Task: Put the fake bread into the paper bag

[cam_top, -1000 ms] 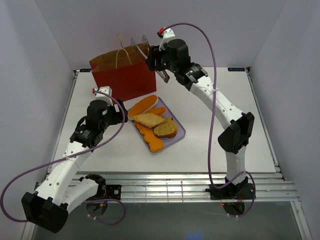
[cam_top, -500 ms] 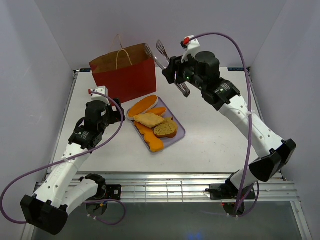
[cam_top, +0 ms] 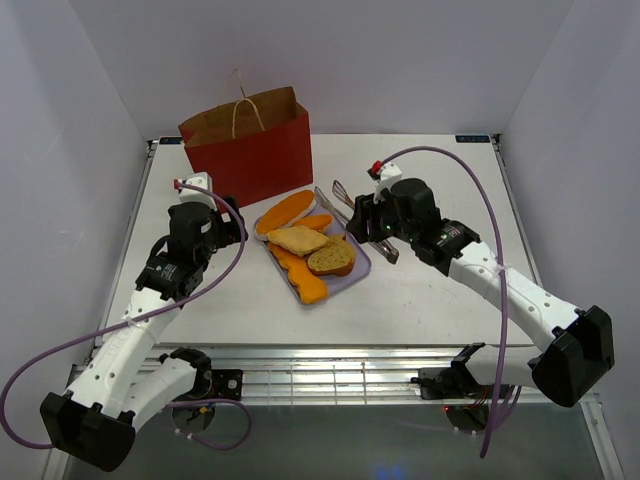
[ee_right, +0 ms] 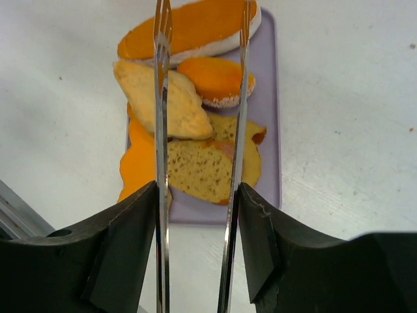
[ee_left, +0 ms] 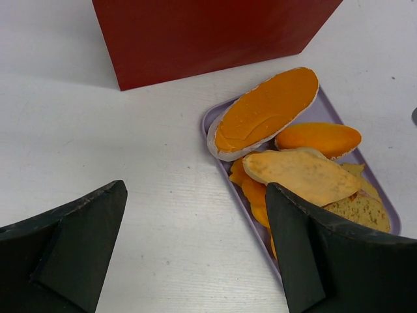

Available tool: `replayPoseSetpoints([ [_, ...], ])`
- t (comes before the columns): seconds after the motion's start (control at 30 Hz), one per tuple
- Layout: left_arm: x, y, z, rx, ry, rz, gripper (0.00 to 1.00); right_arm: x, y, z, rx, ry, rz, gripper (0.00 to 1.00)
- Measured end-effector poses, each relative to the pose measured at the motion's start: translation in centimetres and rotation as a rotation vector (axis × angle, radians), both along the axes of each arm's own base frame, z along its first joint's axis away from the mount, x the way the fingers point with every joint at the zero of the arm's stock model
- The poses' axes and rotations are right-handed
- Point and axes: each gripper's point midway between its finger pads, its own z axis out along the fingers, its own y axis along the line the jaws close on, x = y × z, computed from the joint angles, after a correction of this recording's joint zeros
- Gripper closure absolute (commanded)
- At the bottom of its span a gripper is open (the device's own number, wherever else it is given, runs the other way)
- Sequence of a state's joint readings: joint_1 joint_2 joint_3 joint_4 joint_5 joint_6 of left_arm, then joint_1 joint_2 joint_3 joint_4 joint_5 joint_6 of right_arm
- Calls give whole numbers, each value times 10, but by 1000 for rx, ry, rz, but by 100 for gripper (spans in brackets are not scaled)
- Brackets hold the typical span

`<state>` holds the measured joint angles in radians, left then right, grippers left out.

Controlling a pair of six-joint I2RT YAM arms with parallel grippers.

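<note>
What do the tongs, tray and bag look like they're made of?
The tongs: likely metal, with thin, silvery-grey, slightly reflective arms. The tray: probably plastic, smooth matte lavender with a rounded moulded rim. The bag: paper, flat red outside, brown kraft inside at the open top, with sharp creased corners.

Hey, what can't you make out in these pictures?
Floor of the paper bag: top view, hidden by its own red front wall, so contents unknown.
Bag's opening: left wrist view, cut off by the top edge.
Lowest fake bread on the tray: every view, partly covered by upper slices.
Handle end of the tongs: right wrist view, cut off by the bottom edge.
</note>
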<state>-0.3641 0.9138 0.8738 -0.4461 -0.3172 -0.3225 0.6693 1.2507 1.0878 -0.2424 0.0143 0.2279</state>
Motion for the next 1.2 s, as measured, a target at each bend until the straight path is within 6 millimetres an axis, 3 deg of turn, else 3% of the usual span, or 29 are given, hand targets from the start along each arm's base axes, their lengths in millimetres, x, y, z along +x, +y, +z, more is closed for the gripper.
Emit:
replayPoseSetpoints([
  [0.17, -1, 4, 3, 5, -10, 17, 2, -17, 0, -34, -6, 70, 43, 45],
  [0.5, -1, 4, 2, 5, -9, 17, 2, -36, 5, -51, 5, 106, 108, 44],
  [0.8, -1, 3, 2, 4, -8, 14, 2, -55, -7, -93, -1, 210, 76, 45],
  [1.2, -2, 1, 2, -2, -6, 0, 2, -58, 0, -96, 45, 225, 80, 47],
])
